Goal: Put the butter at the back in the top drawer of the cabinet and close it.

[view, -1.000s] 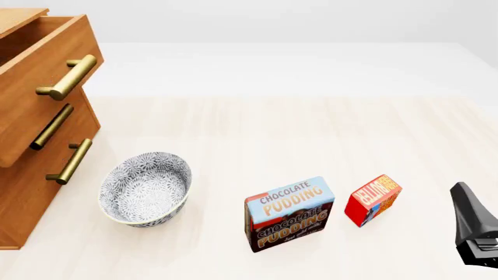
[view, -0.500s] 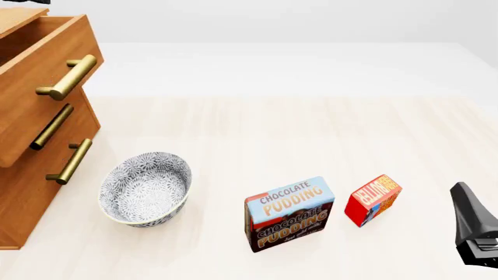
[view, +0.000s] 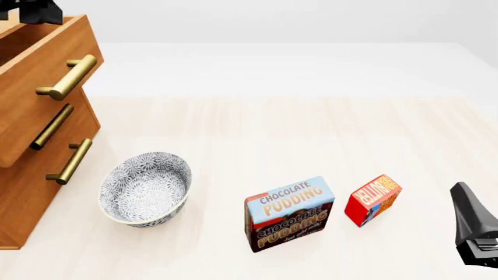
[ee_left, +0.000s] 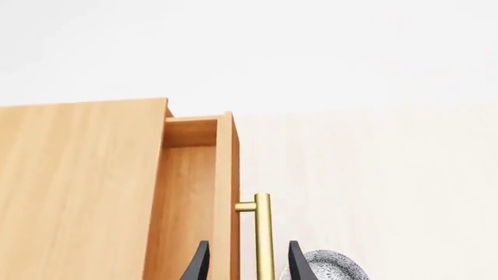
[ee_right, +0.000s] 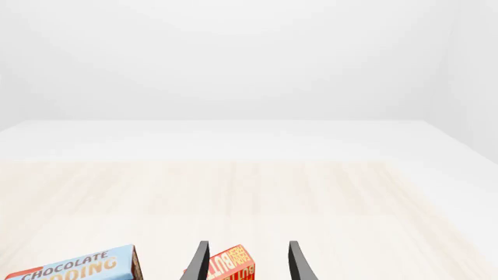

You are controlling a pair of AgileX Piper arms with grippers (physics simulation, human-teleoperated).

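The butter (view: pixel 374 199) is a small red box standing on the table near the front right; it also shows in the right wrist view (ee_right: pixel 233 267) between the fingers in the line of sight. My right gripper (view: pixel 474 230) is open and empty, a little to the right of the butter and apart from it. The cabinet (view: pixel 23 198) stands at the left. Its top drawer (view: pixel 31 99) is pulled out, with its brass handle (view: pixel 69 77) in front. My left gripper (view: pixel 35 11) is open and empty above the drawer; in the left wrist view (ee_left: pixel 249 265) the handle (ee_left: pixel 263 233) lies between its fingers.
A blue-and-brown Chocolate Pudding box (view: pixel 290 213) stands just left of the butter. A patterned grey bowl (view: pixel 146 188) sits in front of the cabinet. Two lower drawers with brass handles (view: pixel 70 161) are shut. The table (view: pixel 311 128) stretches back behind the boxes.
My left gripper has come into the front view at the top left corner, above the open drawer. The right gripper and the boxes have not moved.
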